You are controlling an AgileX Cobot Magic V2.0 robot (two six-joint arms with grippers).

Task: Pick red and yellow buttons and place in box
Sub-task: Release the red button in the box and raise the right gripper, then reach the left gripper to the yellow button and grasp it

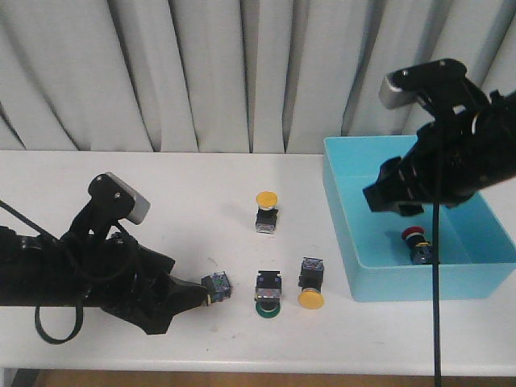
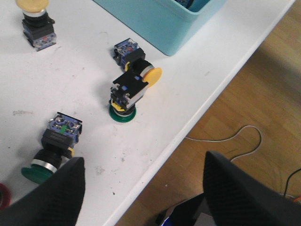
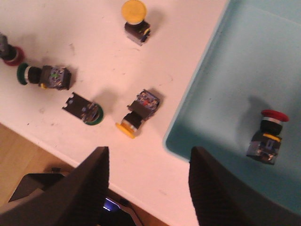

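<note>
Red button [image 1: 416, 244] lies in the box [image 1: 342, 230]; my right tool [image 3: 148, 188] is open above it, my left tool [image 2: 141, 188] open near the table's [image 1: 121, 173] front edge

My front camera looks forward over the white surface [image 1: 161, 173] toward a pleated grey curtain [image 1: 201, 72], taking in both my arms from a middling distance. My left wrist camera looks down steeply and close at the surface's near edge, with wooden floor [image 2: 263, 94] beyond it. My right wrist camera looks down from higher up, over the tall-walled turquoise plastic box [image 3: 197, 117]. All three share the yellow-capped black push-button lying on its side [image 1: 310, 284] [image 2: 138, 73] [image 3: 138, 113] beside the box's near corner.
</note>
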